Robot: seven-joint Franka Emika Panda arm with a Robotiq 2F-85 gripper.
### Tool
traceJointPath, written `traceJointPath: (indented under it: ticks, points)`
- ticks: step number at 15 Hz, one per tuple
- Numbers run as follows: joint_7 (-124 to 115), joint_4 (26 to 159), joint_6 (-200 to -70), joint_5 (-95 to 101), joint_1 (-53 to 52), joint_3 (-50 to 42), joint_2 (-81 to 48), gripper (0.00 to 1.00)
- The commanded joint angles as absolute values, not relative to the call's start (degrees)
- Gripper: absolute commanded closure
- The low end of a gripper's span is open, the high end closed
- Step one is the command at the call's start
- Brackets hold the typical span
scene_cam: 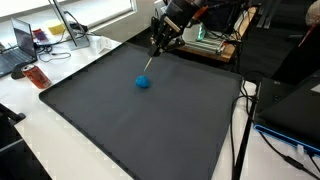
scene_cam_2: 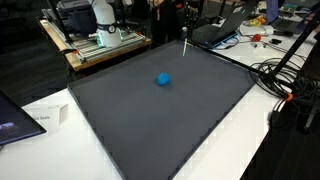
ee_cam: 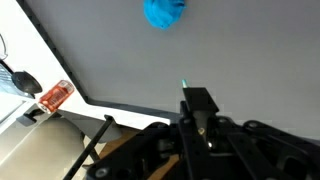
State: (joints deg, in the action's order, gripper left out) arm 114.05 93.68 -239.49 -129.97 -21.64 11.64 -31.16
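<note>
My gripper (scene_cam: 159, 42) hangs over the far edge of a dark grey mat (scene_cam: 120, 130), also in an exterior view (scene_cam_2: 186, 22). It is shut on a thin pale stick (scene_cam: 150, 62) with a teal tip that points down at the mat (scene_cam_2: 160, 130); the stick also shows in an exterior view (scene_cam_2: 186, 45). In the wrist view only the teal tip (ee_cam: 183, 86) shows past the closed fingers (ee_cam: 198, 108). A small blue lump (scene_cam: 143, 82) lies on the mat a short way from the tip, apart from it, seen in both exterior views (scene_cam_2: 162, 79) and the wrist view (ee_cam: 165, 12).
An orange object (scene_cam: 37, 76) lies on the white table beside the mat, also in the wrist view (ee_cam: 55, 95). A laptop (scene_cam: 15, 45) and cables sit beyond it. A rack of equipment (scene_cam_2: 100, 30), a paper (scene_cam_2: 40, 118) and cables (scene_cam_2: 285, 75) surround the mat.
</note>
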Motion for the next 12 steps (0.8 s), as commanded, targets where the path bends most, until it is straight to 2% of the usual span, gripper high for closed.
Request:
traceJointPath:
  ticks: [1, 2, 3, 4, 5, 6, 7, 8, 9, 10, 11, 12]
  points:
    - [117.26, 83.26, -246.89, -129.69, -17.2, 16.68, -38.51, 0.97]
    - [119.14, 84.69, -242.4, -134.27, -22.81, 7.56, -37.77, 0.97]
    - [119.29, 83.47, -242.02, -134.45, -23.02, 6.86, -38.88, 0.97]
    - [118.73, 78.98, -246.37, -131.95, -20.43, 11.01, -41.78, 0.97]
    - [119.46, 82.21, -241.65, -135.75, -25.84, 1.88, -40.83, 0.97]
    - [119.45, 81.12, -241.69, -136.32, -26.57, 0.57, -41.94, 0.97]
    - [117.06, 76.69, -248.11, -129.93, -19.57, 11.32, -45.01, 0.97]
    - [120.33, 79.8, -242.0, -137.77, -28.51, -2.79, -44.05, 0.97]
    - [120.56, 78.73, -242.03, -138.79, -28.55, -3.11, -45.2, 0.97]
    - [120.42, 74.12, -246.14, -137.03, -26.22, 0.51, -47.85, 0.97]
    - [121.29, 77.86, -241.63, -141.58, -31.26, -8.11, -47.14, 0.97]
    - [121.18, 76.84, -241.77, -142.27, -31.67, -8.81, -48.07, 0.97]
